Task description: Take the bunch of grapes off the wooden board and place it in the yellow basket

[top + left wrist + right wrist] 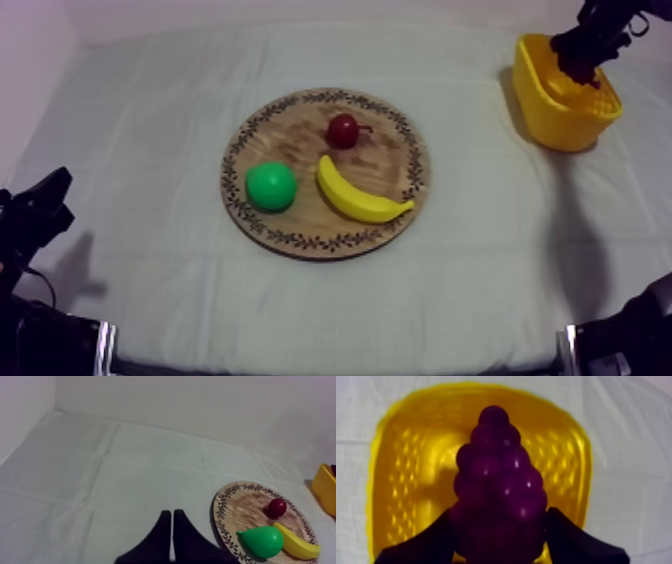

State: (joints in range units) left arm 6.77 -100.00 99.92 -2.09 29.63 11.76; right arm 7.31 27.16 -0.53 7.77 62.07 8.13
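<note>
Two claws: our right claw [498,518] clamped on the bunch of grapes [498,466] over the yellow basket [396,466], placing step; left claw [171,513] together. Next, we judge: lower, release.

Soft, even light; faint grey shadows lie on the cloth [150,150] beside the basket [545,105]; small glints dot the grapes [498,491].

the bunch of grapes [498,486] hides most of the floor of the yellow basket [401,486] behind it
</note>
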